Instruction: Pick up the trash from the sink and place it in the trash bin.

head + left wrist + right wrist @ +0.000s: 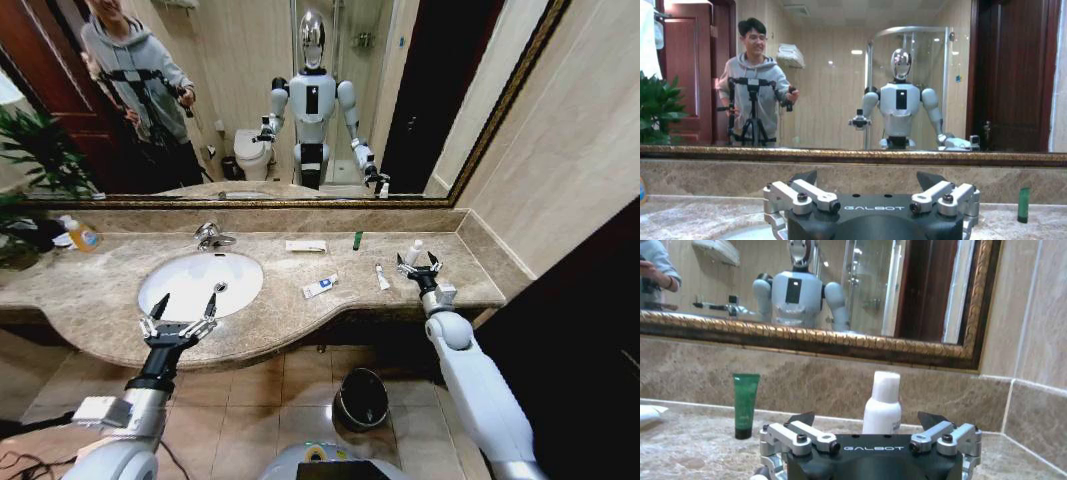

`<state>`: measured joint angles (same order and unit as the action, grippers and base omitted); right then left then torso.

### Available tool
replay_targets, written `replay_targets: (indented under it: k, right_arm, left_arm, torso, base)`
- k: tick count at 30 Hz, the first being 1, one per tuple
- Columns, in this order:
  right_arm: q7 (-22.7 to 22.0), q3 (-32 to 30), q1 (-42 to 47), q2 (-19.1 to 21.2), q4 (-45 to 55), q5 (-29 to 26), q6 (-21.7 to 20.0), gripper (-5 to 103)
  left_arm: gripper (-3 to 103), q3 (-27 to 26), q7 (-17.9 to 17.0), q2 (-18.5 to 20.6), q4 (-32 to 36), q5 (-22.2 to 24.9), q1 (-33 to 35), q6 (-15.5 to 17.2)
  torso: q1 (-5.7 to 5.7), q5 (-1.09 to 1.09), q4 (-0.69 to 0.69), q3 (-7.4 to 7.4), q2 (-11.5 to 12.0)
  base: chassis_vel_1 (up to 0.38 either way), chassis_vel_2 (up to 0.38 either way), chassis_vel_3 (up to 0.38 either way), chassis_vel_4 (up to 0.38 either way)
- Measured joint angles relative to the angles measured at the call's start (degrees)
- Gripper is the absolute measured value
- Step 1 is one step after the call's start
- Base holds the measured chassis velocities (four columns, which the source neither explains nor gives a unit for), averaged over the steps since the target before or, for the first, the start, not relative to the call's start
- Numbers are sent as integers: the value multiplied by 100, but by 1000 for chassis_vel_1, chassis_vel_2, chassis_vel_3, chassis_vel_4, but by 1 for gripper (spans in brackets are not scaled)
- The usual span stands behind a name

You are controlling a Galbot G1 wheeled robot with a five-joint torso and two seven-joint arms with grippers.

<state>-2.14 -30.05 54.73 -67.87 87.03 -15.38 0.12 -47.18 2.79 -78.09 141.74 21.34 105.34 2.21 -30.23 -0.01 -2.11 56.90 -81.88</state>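
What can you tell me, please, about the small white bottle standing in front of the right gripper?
The small white plastic mini bottle has a rounded body narrowing at the shoulder to a tall cylindrical white cap. It stands upright on the brown marble counter, near the back wall towards the corner, well outside the sink. The open right gripper sits just in front of it, fingers spread to either side, not gripping it. A green tube stands apart to one side.

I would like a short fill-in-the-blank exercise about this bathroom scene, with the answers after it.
1. The right gripper is open in front of the white mini ____.
2. The green tube stands ____ against the back wall.
3. The trash bin stands on the ____.
4. The left gripper hovers at the rim of the ____.

Answers: bottle; upright; floor; sink
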Motion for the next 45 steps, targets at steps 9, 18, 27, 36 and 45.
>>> replay_targets:
  k: [9,18,27,36,45]
  right_arm:
    - [93,27,-460,-123,-582,132,46,92]
    - [154,-21,-316,-111,-559,99,58,60]
    - [158,-18,-208,-122,-401,56,36,29]
    - [135,-165,146,55,286,-178,-64,12]
    - [332,-812,2068,122,2103,-913,604,12]
  left_arm:
    - [100,0,0,0,0,0,0,0]
    - [100,0,0,0,0,0,0,0]
    - [100,0,0,0,0,0,0,0]
    - [100,0,0,0,0,0,0,0]
    - [100,0,0,-1,0,0,0,0]
  torso:
    - [0,1,-1,0,0]
    - [1,1,0,0,0]
    - [1,1,0,0,0]
    - [0,0,-1,0,0]
    - [1,1,-1,-1,-1]
  base:
    - [0,0,0,0]
    - [0,0,0,0]
    - [0,0,0,0]
    - [0,0,0,0]
    - [0,0,0,0]
